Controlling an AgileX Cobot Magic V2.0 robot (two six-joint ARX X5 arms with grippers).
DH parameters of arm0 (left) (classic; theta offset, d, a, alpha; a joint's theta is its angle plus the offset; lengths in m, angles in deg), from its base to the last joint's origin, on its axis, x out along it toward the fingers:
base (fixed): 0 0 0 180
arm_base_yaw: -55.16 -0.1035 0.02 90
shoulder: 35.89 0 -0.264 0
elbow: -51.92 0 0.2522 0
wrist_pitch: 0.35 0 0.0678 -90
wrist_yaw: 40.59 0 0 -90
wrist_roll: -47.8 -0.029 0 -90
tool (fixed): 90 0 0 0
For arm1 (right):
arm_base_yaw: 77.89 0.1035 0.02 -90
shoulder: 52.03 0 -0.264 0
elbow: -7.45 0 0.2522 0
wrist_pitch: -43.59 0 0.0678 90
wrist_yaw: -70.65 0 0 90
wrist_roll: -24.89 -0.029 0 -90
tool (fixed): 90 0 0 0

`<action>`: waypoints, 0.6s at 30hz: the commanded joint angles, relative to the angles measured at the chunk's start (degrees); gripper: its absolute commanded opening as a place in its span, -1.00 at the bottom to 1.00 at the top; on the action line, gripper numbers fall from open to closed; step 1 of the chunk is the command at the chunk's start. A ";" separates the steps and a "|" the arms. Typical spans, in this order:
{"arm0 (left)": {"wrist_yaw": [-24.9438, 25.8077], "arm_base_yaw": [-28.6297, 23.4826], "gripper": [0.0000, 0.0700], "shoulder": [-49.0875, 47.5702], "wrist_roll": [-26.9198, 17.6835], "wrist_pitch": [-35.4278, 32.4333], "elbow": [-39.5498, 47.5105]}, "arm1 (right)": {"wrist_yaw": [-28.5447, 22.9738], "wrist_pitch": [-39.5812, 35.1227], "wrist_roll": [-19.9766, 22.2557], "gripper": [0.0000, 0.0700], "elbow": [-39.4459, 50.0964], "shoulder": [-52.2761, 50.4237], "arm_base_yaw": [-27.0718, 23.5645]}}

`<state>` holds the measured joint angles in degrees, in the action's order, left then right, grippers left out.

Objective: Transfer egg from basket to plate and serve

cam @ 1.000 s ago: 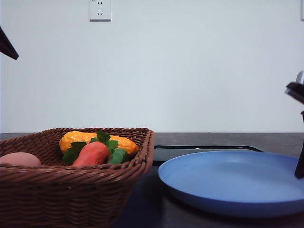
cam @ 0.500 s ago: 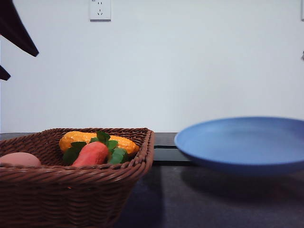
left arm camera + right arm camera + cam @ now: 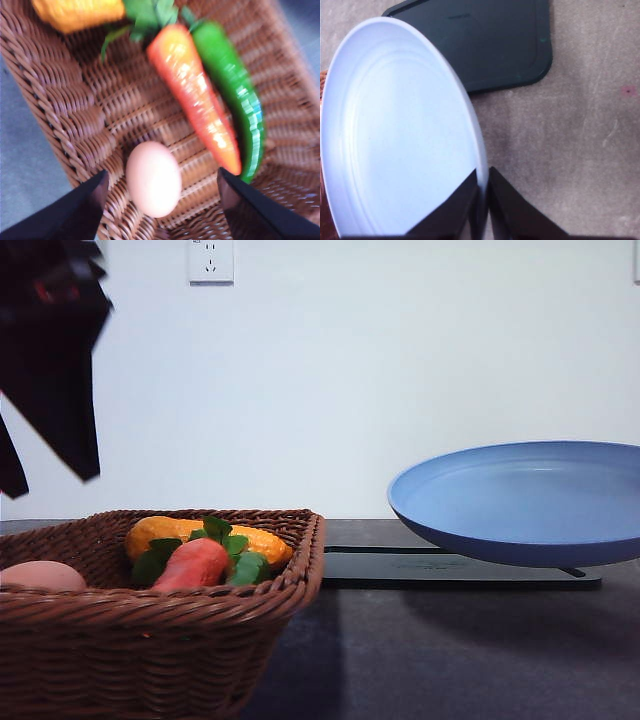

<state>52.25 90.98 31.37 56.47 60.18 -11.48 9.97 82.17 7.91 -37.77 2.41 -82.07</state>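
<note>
Care matters now: my left fingers (image 3: 160, 200) hang wide over the egg (image 3: 153, 178) in the basket (image 3: 65, 115), so I should straddle it and close gently. My right fingers (image 3: 482, 192) pinch the plate (image 3: 400, 135) aloft; keep it level.

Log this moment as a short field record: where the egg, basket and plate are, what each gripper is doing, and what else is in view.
egg: lying in the basket, not gripped
basket contents: egg, carrot toy, green pepper toy, corn toy
left gripper: open, above the basket, fingers either side of the egg
right gripper: shut on the rim of the plate
plate: held off the table, empty
black tray: flat on the table beyond the plate
task stage: egg not yet transferred
</note>
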 commanded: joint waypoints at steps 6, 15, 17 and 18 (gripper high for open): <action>-0.71 2.70 0.26 7.24 -0.43 -0.48 -0.82 | 0.26 -0.77 -0.83 -1.00 -0.31 0.09 -0.09; -1.62 4.13 0.26 13.98 -0.31 -0.83 -0.82 | 0.26 -0.81 -0.78 -1.00 -0.31 0.09 -0.09; -1.62 4.41 0.26 14.82 -0.31 -0.85 -0.82 | 0.26 -0.83 -0.76 -1.00 -0.31 0.09 -0.09; -1.62 4.53 0.26 15.13 -0.31 -0.87 -0.82 | 0.26 -0.83 -0.76 -1.00 -0.31 0.09 -0.09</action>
<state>50.84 94.98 45.26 56.29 58.83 -11.71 9.97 82.04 7.91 -37.77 2.37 -82.07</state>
